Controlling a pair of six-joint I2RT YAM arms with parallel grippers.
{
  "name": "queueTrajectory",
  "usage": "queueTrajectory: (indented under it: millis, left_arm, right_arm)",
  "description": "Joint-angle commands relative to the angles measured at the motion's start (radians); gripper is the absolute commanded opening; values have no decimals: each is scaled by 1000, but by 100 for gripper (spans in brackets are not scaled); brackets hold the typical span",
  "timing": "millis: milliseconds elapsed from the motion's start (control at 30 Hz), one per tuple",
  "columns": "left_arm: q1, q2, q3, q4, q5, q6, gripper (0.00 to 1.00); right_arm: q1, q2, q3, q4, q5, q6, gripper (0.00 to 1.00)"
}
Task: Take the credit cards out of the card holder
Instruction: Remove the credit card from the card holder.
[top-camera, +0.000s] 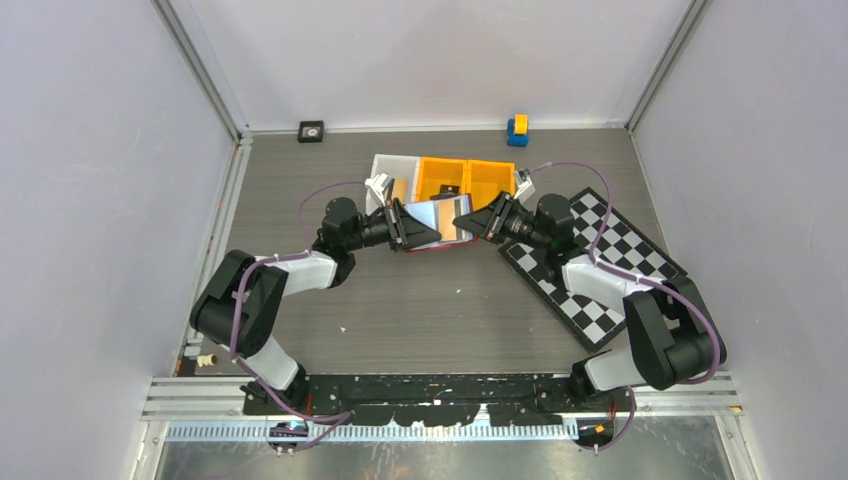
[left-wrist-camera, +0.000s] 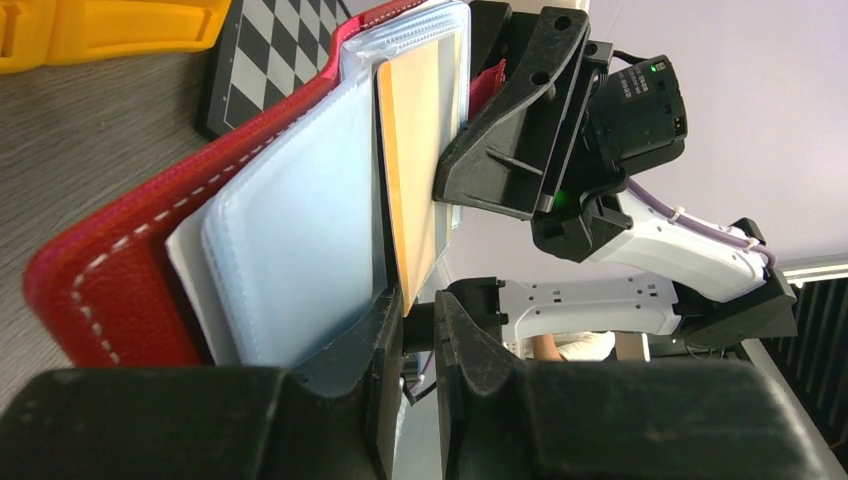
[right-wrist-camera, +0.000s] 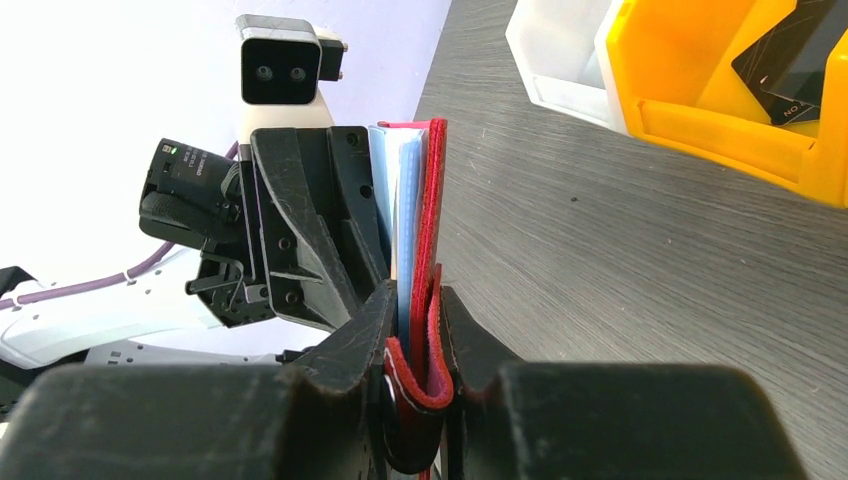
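Where the top view gave only a pale block between the two arms, the wrist views settled the grips. Right wrist view: right gripper (right-wrist-camera: 412, 300) clamped on the folded red cover of the card holder (right-wrist-camera: 432, 200), which stood on edge above the table (right-wrist-camera: 620, 250). Left wrist view: left gripper (left-wrist-camera: 420, 320) narrow, with the end of one tan credit card (left-wrist-camera: 415, 170) in the gap, reaching past the edge of a clear sleeve (left-wrist-camera: 300, 230). Whether the card was pinched could not be told.

The holder hung over the table's middle, nearer the far edge, with the grippers facing each other from either side. Bare tabletop lay between the holder and the near edge.

Just behind the holder a white bin (top-camera: 392, 162) and two orange bins (top-camera: 435, 165) stood in a row. The right wrist view showed dark flat cards (right-wrist-camera: 790, 60) in one orange bin. A chequered board (top-camera: 600, 265) lay angled under the right arm, toward the right edge. A blue-and-yellow block (top-camera: 517, 130) and a black square piece (top-camera: 311, 131) sat at the far edge, well apart from the arms.
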Motion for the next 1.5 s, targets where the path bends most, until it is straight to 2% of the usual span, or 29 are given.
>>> queueTrajectory:
  millis: [0,67,167,367,633,700,800,867,1033,1167,1400,1467]
  left_arm:
    - [-11,-13,21,176,37,-41,22]
    - [-11,-12,21,171,37,-41,28]
    - [-11,-4,21,158,35,-36,30]
    - [0,6,18,118,22,-24,22]
    - [25,1,3,77,1,0,0]
    - [31,-8,-2,51,-7,12,0]
    - [35,-22,3,-23,-23,48,0]
    - [35,-30,8,-63,-26,69,0]
    - [34,-40,18,-129,-37,102,0]
    - [35,-41,23,-145,-36,111,0]
    - [35,-54,24,-169,-42,126,0]
    - [35,-54,24,-168,-41,127,0]
  right_arm:
    - [47,17,29,-10,-28,-42,0]
    - [55,22,26,28,-45,-29,0]
    - [63,30,18,90,-66,4,0]
    - [68,32,13,124,-72,14,1]
    - [70,35,8,148,-77,29,1]
    - [69,28,5,148,-66,28,4]
    - [67,-8,-3,92,-25,-6,19]
    - [63,-32,-8,60,-1,-24,21]
    - [33,-52,-37,89,17,8,24]
    - [6,-29,-56,168,-2,70,18]
    - [-30,9,-72,242,-18,134,22]
    - [-31,6,-71,240,-20,132,20]
